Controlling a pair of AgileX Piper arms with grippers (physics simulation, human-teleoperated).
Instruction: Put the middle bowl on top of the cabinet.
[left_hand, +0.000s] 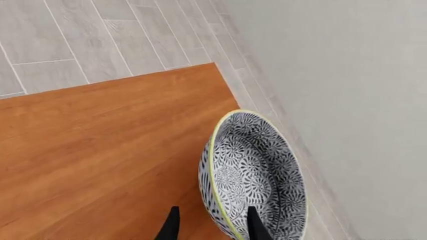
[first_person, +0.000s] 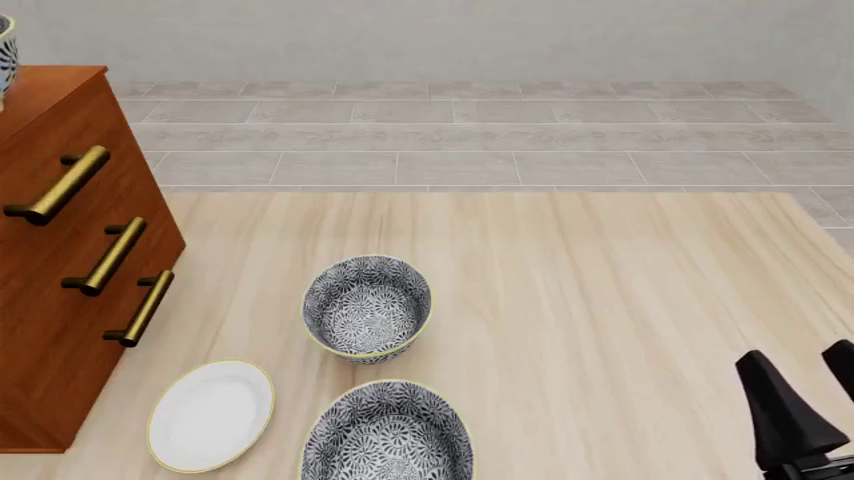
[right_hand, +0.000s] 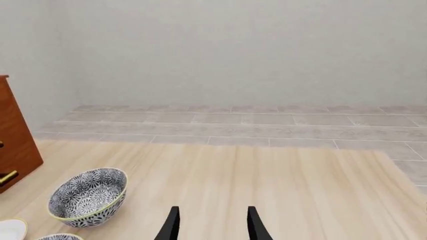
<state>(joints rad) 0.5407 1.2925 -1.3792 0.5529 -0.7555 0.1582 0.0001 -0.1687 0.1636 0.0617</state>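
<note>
My left hand (left_hand: 212, 227) is open around the rim of the wide grey-and-white floral ceramic bowl (left_hand: 257, 175), one finger inside and one outside, with the bowl resting on the reddish-brown wooden cabinet's (first_person: 60, 250) top. I judge the setting down and release done; only moving the hand away remains. My right hand (right_hand: 212, 225) hangs spread and empty above the pale wooden worktop (first_person: 601, 300).

Two patterned bowls (first_person: 367, 306) and a white plate (first_person: 211, 414) — beside the cabinet (first_person: 54, 340).
</note>
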